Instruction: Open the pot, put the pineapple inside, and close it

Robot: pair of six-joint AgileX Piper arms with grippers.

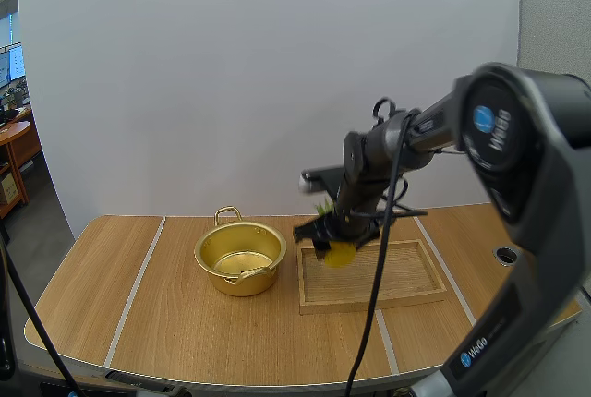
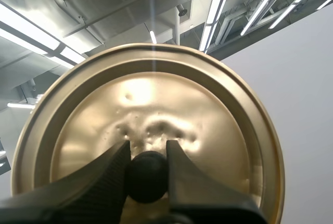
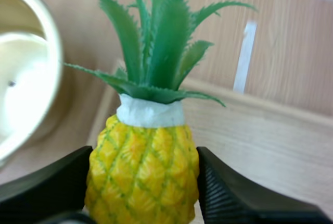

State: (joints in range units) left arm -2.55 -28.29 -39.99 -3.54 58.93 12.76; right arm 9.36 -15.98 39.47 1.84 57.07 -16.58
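Pineapple (image 3: 141, 172) pinched at its body in the right gripper (image 3: 144, 164), leaves pointing away, over the left edge of the wooden tray (image 1: 369, 300). Beyond, pot (image 1: 242, 282) open near the table's (image 1: 185, 323) middle, just beside the tray. Lid (image 2: 156, 104) held apart, left gripper (image 2: 147, 153) clenched on its black knob (image 2: 147, 177).

Wood-grain surface (image 1: 185, 323) with rounded front corners, crossed front to back by pale strips (image 1: 134, 291). Small round hole (image 1: 505, 255) near its right edge. Plain white backdrop panel (image 1: 231, 74) stands upright just behind the surface and covers most of the high view, evenly lit. Grey partition wall (image 1: 554, 18) to the right of the panel. Left of the panel, a brown wooden desk (image 1: 14, 143) farther back, with grey floor (image 1: 42, 231) below it. Light is soft and diffuse, and shadows on the wood are faint.
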